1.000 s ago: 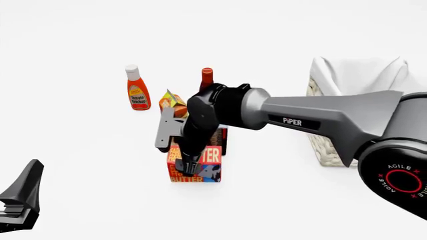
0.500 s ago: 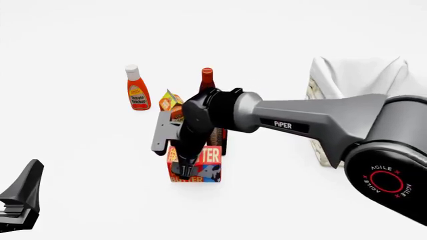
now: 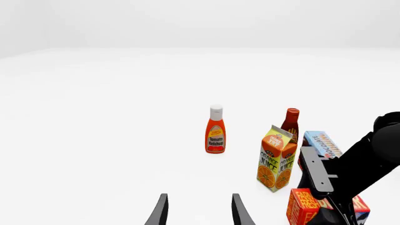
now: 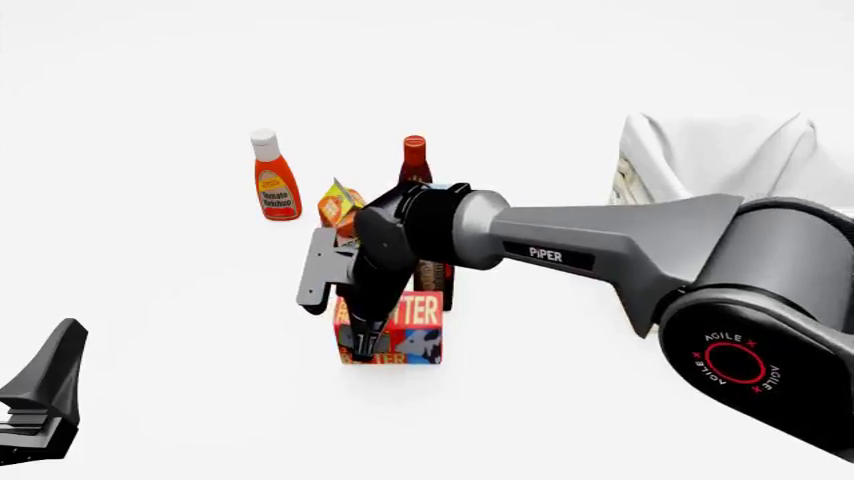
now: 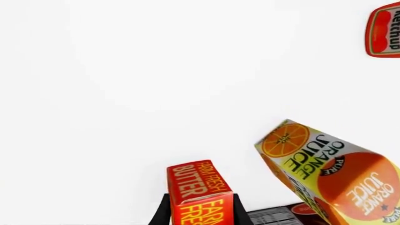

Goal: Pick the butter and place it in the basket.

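Five groceries stood grouped on the white table [image 4: 160,330]: one small rectangular red-and-orange butter box [image 4: 400,330], one gabled orange juice carton [image 3: 277,159], one orange ketchup bottle with a white cap [image 4: 275,177], one dark red sauce bottle with a red cap [image 4: 414,160], and one tall thin blue-and-brown chocolate pudding box [image 3: 322,144]. One large pale woven wicker basket with a white cloth lining [image 4: 707,150] sat well apart at the far right of the front view, partly hidden behind the right arm.

The right gripper [image 5: 200,213] pointed steeply down onto the butter box; in its wrist view a dark finger showed on each side of the box, close against its narrow faces, but the pincer was still open around the box and not yet gripping it. The left gripper [image 3: 198,212] hung near the table's front left corner, its two fingers parted with only bare table between them, touching nothing.

The butter box stood upright, its base apparently on the table, just in front of the pudding box and juice carton. Yellow and white lettering read "FARM FRESH BUTTER", and a black-and-white cow picture showed low on its front face.
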{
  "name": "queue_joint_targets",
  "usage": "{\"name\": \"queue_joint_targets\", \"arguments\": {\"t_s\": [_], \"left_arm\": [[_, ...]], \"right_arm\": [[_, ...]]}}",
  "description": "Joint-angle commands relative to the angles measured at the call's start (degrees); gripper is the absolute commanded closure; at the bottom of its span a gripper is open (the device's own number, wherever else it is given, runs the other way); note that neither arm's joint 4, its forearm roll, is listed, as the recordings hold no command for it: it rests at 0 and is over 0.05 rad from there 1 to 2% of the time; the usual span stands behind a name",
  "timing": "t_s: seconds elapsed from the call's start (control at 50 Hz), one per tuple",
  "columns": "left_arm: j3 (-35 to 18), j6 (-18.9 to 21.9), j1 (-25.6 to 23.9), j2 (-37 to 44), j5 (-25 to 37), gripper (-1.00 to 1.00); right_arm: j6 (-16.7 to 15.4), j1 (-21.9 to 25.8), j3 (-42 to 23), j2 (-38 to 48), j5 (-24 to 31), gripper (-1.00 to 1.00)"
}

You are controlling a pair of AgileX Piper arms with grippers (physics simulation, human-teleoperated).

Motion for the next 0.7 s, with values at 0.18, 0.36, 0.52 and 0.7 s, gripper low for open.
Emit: {"name": "queue_joint_targets", "arguments": {"t_s": [0.18, 0.36, 0.52, 0.7], "left_arm": [[0.00, 0.00, 0.00, 0.00, 0.00, -1.00], [0.00, 0.00, 0.00, 0.00, 0.00, -1.00], [0.00, 0.00, 0.00, 0.00, 0.00, -1.00], [0.00, 0.00, 0.00, 0.00, 0.00, -1.00]], "right_arm": [[0.98, 0.61, -0.91, 1.98, 0.40, 1.00], [0.82, 0.90, -0.57, 1.32, 0.30, 1.00], [1.43, 2.16, 0.92, -0.64, -0.01, 1.00], [1.14, 2.70, 2.24, -3.13, -0.37, 1.00]]}}
